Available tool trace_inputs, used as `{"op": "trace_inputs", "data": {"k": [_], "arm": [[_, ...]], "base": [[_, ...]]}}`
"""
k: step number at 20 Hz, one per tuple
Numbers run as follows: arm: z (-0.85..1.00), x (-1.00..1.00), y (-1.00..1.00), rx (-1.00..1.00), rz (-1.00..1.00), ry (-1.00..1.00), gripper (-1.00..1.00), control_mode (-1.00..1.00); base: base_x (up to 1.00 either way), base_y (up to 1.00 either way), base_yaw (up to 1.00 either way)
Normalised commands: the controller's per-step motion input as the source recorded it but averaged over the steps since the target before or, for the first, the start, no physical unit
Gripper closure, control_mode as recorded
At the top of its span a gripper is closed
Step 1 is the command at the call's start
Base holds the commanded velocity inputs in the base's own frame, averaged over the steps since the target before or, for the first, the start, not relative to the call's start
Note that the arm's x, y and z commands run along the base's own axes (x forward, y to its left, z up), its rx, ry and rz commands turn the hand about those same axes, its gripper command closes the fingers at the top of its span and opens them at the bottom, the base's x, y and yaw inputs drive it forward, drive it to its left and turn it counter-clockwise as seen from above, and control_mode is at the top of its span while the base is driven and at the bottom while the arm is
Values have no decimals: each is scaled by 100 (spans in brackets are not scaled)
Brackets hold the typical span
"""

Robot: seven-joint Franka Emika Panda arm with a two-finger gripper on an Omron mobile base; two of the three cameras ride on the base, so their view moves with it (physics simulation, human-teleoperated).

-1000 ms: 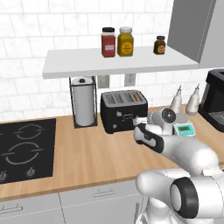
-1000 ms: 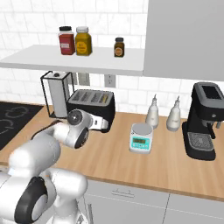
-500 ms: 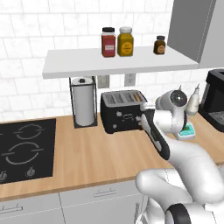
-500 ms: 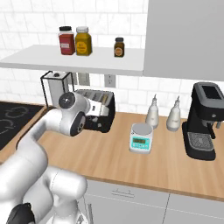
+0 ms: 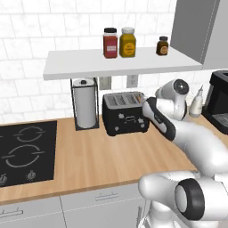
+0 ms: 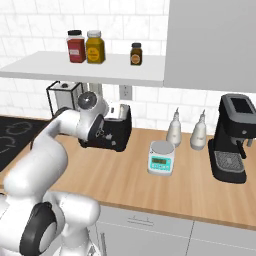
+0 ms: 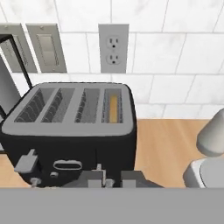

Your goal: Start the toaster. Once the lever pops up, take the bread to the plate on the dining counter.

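The black toaster (image 5: 125,116) (image 6: 118,133) stands on the wooden wall counter under the shelf. From the hand view I look down on the toaster (image 7: 74,131) from its front. The bread (image 7: 113,108) sits low in its rightmost slot, with just a brown edge showing. My gripper (image 7: 113,180) hovers over the toaster's front right corner, its dark tips a narrow gap apart with nothing between them. From the base views the gripper (image 5: 145,105) (image 6: 100,135) is at the toaster's right front, near its top. The plate and the dining counter are out of view.
A paper towel holder (image 5: 85,103) stands left of the toaster, with a black hob (image 5: 24,151) further left. To the right are a small scale (image 6: 161,157), two pale bottles (image 6: 174,129) and a coffee machine (image 6: 235,137). A shelf (image 5: 120,62) hangs just above.
My hand has risen from low in front of the toaster to the level of its top at the right front corner.
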Motion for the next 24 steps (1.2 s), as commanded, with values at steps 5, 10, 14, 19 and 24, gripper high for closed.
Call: {"op": "trace_inputs", "data": {"k": [5, 10, 14, 19, 24], "arm": [[0, 49, 4, -1, 9, 0, -100, -100], [-15, 31, 15, -1, 0, 1, -100, -100], [-24, 32, 2, 0, -1, 0, -100, -100], [-19, 33, 0, 0, -1, 0, -100, -100], [-5, 31, -7, 0, -1, 0, -100, -100]], "base": [[0, 0, 0], [0, 0, 0], [0, 0, 0], [0, 0, 0], [0, 0, 0]]}}
